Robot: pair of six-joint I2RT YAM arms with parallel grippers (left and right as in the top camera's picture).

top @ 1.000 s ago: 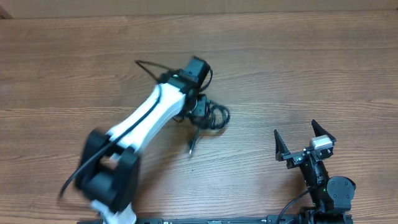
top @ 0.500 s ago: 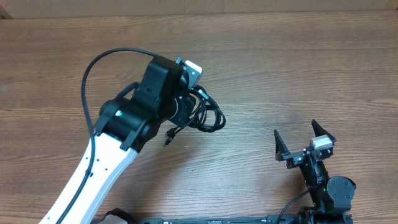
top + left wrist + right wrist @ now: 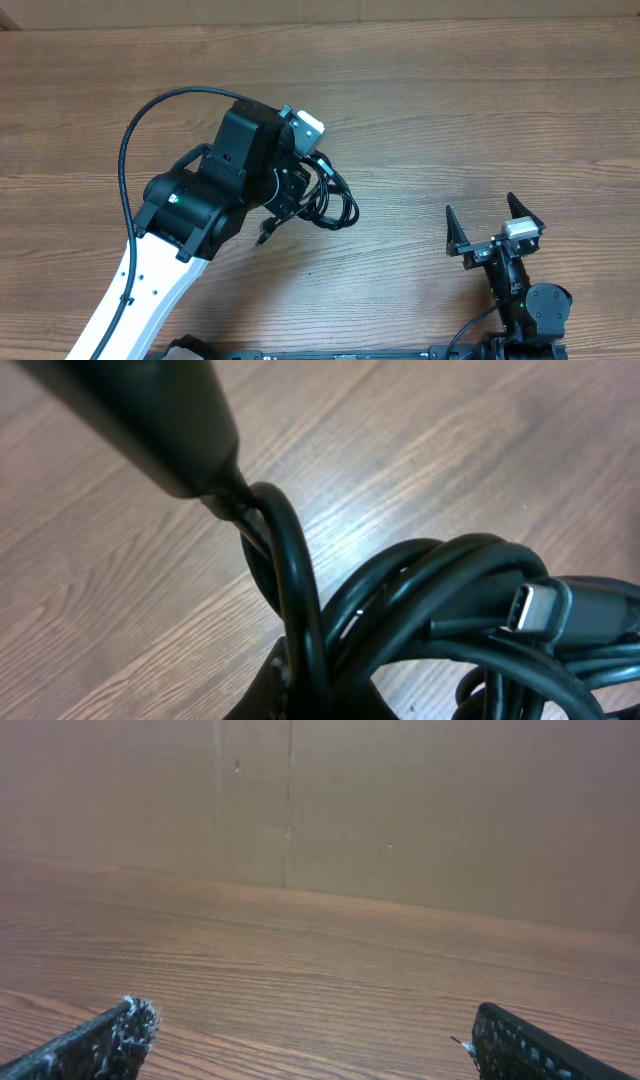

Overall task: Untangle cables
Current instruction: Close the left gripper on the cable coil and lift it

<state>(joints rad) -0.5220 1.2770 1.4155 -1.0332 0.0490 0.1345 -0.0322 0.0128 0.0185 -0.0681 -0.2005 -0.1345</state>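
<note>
My left gripper [image 3: 265, 585] is clamped down almost all the way on one strand of the cables [image 3: 420, 600]. The strand runs straight up between my two fingers [image 3: 150, 420], and the rest of the bundle bunches up just past my fingertips. From above, my own wrist hides those jaws, and the cables [image 3: 332, 200] poke out from under it as a tight knot of loops. The knot's long axis slants away from the fingers, sloping down toward the near edge of the table [image 3: 480, 100]. One loose tail drops off the other way, and its plug end [image 3: 265, 238] sits just off the side of my wrist. Up close there's a plug [image 3: 535, 610] tucked into the loops on the far side from my fingers, lying roughly level, with its metal tip aimed back at them. The bundle hangs well above the wood.

My right gripper [image 3: 480, 205] is well apart from all that. Its jaws are spread wide with nothing in them, just bare wood grain between the tips in the right wrist view [image 3: 310, 1015]. The table is brown wood-look laminate, and out ahead of those fingers a plain tan wall [image 3: 400, 810] with a vertical seam stands behind it.
</note>
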